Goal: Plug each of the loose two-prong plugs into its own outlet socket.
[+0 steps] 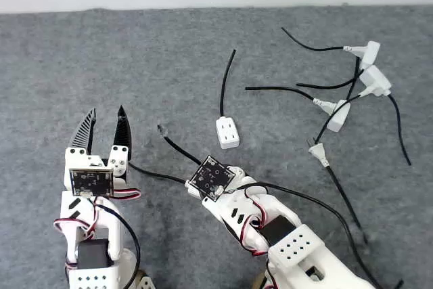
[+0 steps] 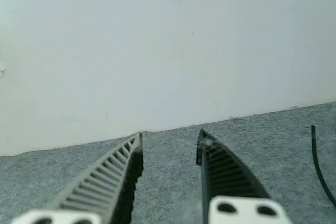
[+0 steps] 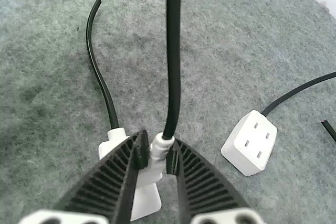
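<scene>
Right gripper: the right gripper (image 3: 156, 141) has its ribbed black jaws clamped on a white two-prong plug with a black cord (image 3: 157, 153), low over the grey felt table cover (image 3: 47, 51).
Under the plug: a white socket body with its own black cord (image 3: 113, 141) lies directly below the held plug, touching it or very nearly.
Left gripper: the left gripper (image 2: 170, 136) hangs over the felt at the left side, with its jaws apart and nothing between them.
Done: I judge that no pair is surely finished. The held plug is at its socket, but it does not look fully seated.
Maybe done: at the far right a bunch of white cord ends (image 1: 373, 80) lies close together, and some of them may be joined.
Left to do: a white square socket block (image 1: 227, 132) lies near the middle of the table with its slots empty. A small white plug on a long black cord (image 1: 319, 152) lies loose, apart from any socket.
Hidden: the jaws cover the prongs of the held plug, so I cannot tell if they are in the slots. In the high view the square wrist camera board (image 1: 213, 177) covers this gripper.
Hard to make out: in the bunch the pieces are too small to tell plug from socket.
</scene>
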`<move>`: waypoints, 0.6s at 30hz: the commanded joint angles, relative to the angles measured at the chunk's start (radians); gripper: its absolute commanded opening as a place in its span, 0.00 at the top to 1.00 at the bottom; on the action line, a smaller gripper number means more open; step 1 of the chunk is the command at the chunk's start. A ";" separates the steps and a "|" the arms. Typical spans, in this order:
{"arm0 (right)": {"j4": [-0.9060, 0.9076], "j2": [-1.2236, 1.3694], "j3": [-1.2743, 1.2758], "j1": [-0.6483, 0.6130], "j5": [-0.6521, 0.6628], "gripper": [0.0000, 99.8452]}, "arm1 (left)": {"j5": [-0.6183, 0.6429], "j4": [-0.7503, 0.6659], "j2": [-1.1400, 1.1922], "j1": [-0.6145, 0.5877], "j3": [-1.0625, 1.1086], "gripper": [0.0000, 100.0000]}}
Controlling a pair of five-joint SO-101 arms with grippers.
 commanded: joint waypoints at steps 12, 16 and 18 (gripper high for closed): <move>0.074 0.018 -0.077 0.013 0.012 0.99 | 0.008 -0.020 -0.008 0.009 -0.010 0.83; 0.064 0.018 -0.078 0.010 0.012 0.99 | 0.008 -0.020 -0.008 0.009 -0.010 0.83; 0.062 0.018 -0.078 0.013 0.012 0.99 | 0.008 -0.020 -0.008 0.009 -0.010 0.83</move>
